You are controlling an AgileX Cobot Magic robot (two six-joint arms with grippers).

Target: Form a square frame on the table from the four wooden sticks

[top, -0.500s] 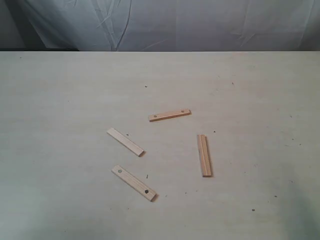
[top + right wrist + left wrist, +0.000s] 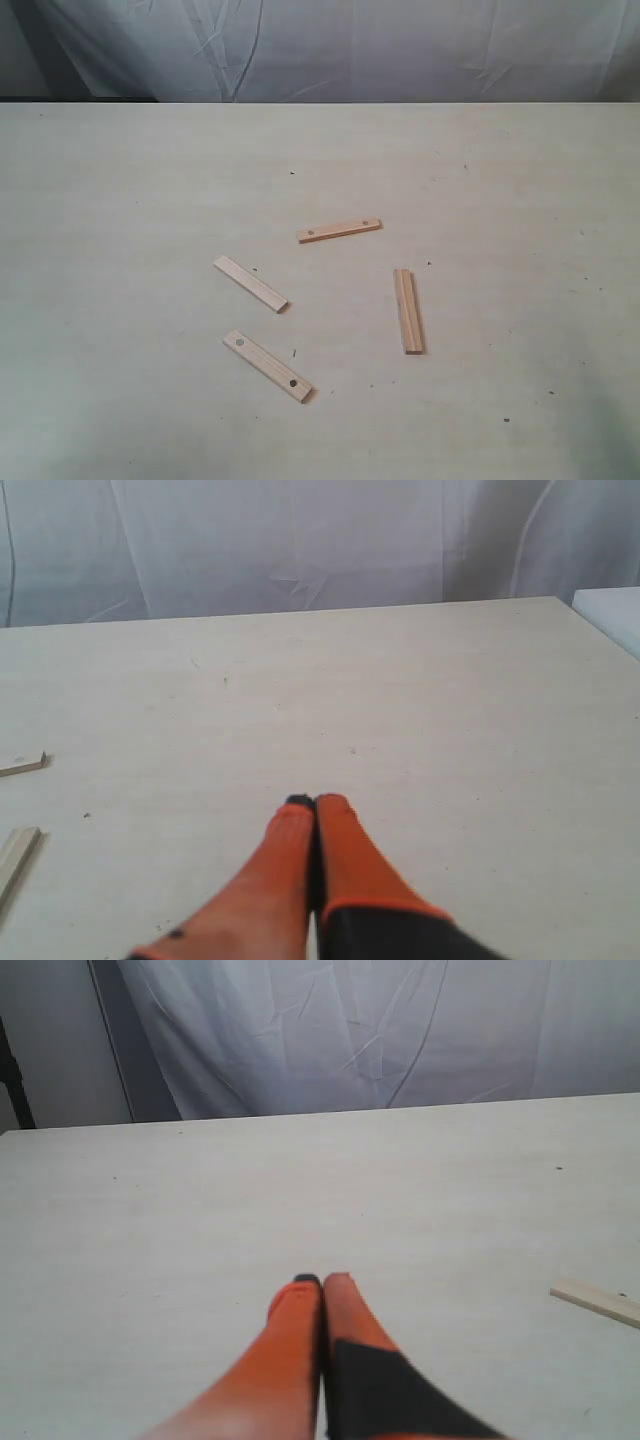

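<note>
Nothing has shifted since the earlier frame: above the table (image 2: 120,200), left pincer (image 2: 322,1280) and right pincer (image 2: 314,802) hang closed and empty; top stick (image 2: 339,231), left stick (image 2: 250,284), bottom stick (image 2: 267,366) and right stick (image 2: 408,311) lie apart around mid-frame, no square yet.

Wide gaps of bare table (image 2: 330,290) between the four wooden sticks (image 2: 339,231)

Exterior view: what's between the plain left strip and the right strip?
Only bare pale beige tabletop between plain light-wood strip and right light-wood strip; exterior view.
</note>
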